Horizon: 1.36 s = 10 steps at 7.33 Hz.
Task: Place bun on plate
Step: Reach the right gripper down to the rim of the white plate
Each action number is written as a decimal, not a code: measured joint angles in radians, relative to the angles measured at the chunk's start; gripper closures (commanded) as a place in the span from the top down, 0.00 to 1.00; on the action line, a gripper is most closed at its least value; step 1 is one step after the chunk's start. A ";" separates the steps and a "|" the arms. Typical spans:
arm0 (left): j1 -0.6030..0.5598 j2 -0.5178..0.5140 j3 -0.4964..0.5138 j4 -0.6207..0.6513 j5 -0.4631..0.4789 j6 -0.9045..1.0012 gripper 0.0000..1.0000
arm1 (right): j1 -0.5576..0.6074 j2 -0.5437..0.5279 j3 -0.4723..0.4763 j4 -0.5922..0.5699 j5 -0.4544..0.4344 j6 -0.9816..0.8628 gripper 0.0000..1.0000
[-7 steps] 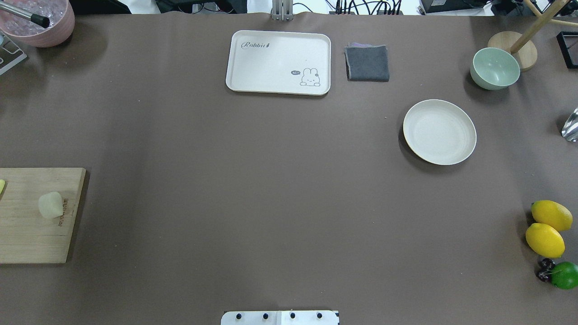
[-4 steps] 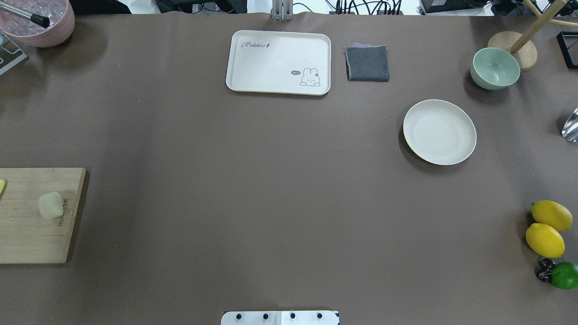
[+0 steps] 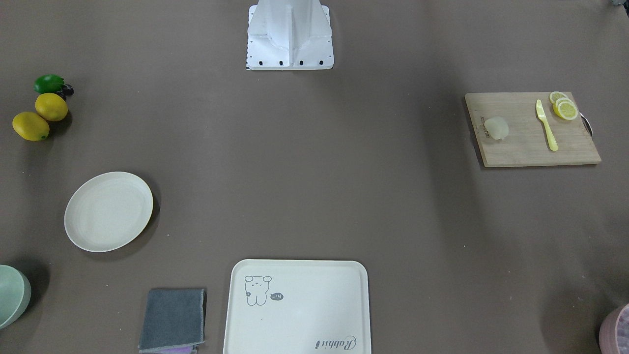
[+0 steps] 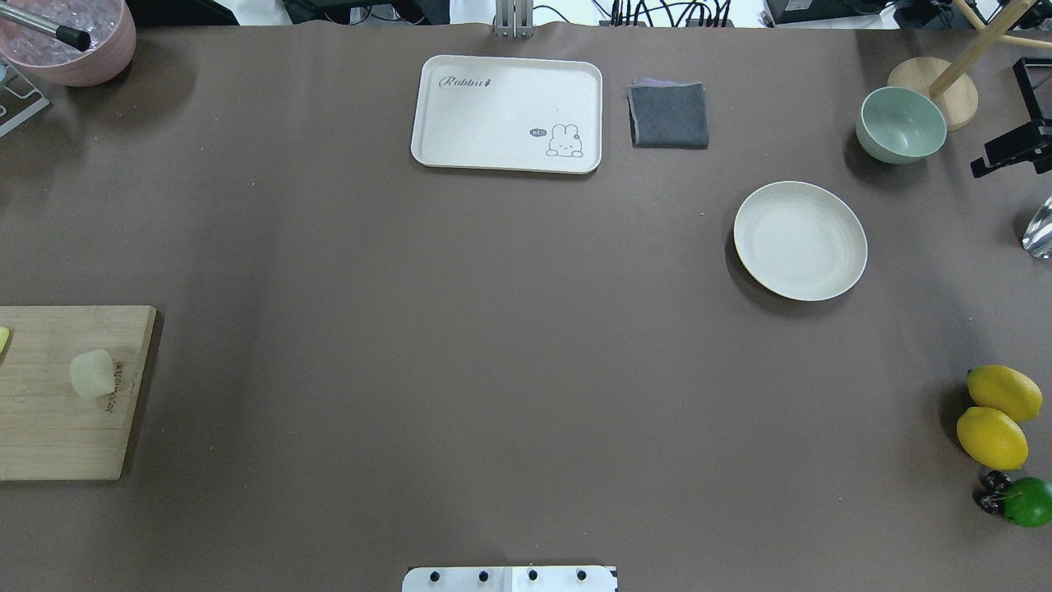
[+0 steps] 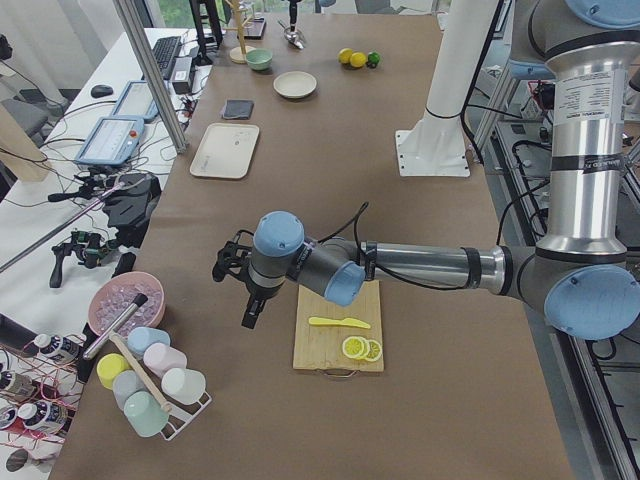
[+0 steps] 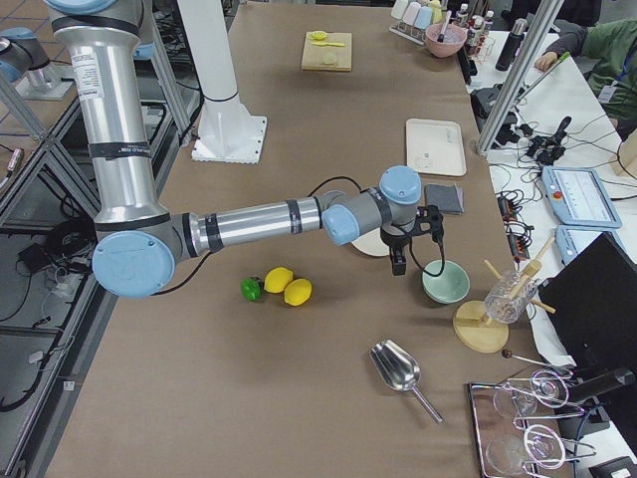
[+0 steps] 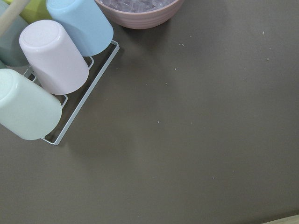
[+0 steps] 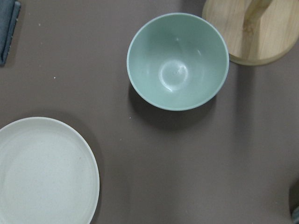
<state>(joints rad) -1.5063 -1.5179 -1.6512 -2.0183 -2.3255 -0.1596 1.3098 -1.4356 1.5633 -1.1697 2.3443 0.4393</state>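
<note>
The bun (image 4: pixel 92 374), a small pale lump, lies on the wooden cutting board (image 4: pixel 49 436) at the table's left edge; it also shows as the bun (image 3: pixel 497 128). The round cream plate (image 4: pixel 800 240) sits bare at the right, also seen as the plate (image 8: pixel 42 172). My left gripper (image 5: pixel 248 316) hangs over the table beside the board, near the cup rack, and it is open. My right gripper (image 6: pixel 398 265) hovers between the plate and the green bowl; only a black part (image 4: pixel 1012 150) shows overhead, and it is open too.
A cream tray (image 4: pixel 505 113) and a grey cloth (image 4: pixel 668 115) lie at the back. The green bowl (image 4: pixel 900 123) stands by a wooden stand (image 4: pixel 933 90). Two lemons (image 4: pixel 994 415) and a lime (image 4: pixel 1027 501) sit right. A yellow knife (image 3: pixel 546 125) and lemon slices (image 3: pixel 564 107) share the board.
A black part of my right arm has come into the overhead view at its right edge, near the green bowl. Bun and plate have not moved.
</note>
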 measured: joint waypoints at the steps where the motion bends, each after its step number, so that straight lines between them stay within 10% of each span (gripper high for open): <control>1: 0.000 0.001 0.002 0.000 0.000 0.000 0.99 | -0.031 0.016 -0.088 0.153 -0.003 0.067 1.00; 10: 0.000 0.000 0.004 -0.001 0.000 0.000 0.99 | -0.260 0.040 -0.183 0.397 -0.143 0.321 0.98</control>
<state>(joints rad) -1.5064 -1.5178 -1.6471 -2.0189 -2.3251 -0.1595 1.0503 -1.3958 1.3803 -0.7730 2.2014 0.7606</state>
